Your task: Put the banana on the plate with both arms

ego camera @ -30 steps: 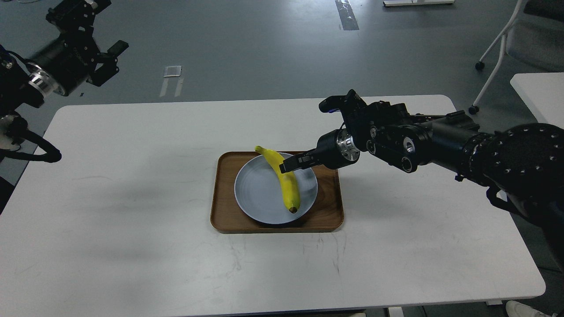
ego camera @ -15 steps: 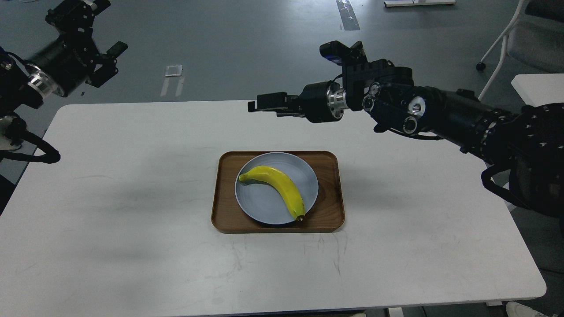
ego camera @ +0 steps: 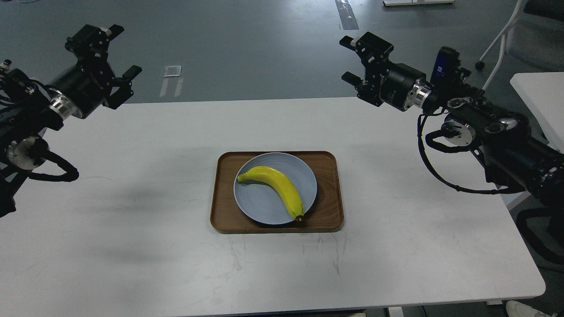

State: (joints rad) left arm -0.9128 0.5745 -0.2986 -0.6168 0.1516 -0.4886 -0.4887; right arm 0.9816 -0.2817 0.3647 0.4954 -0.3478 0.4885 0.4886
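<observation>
The yellow banana [ego camera: 277, 185] lies flat on the pale blue-grey plate [ego camera: 255, 204], stem end to the left, dark tip at the plate's front right rim. My left gripper [ego camera: 118, 53] is open and empty, raised above the table's far left corner. My right gripper [ego camera: 349, 59] is open and empty, raised above the table's far right part. Both are well away from the banana.
The plate sits in a brown wooden tray [ego camera: 330, 220] at the middle of the white table [ego camera: 132, 198]. A chair [ego camera: 524, 39] and a second white table [ego camera: 537, 94] stand at the far right. Grey floor lies beyond the far edge.
My right gripper let go of the banana, rose and drew back to the far right. The banana settled flat on the plate, stem turned left. My left gripper lowered slightly.
</observation>
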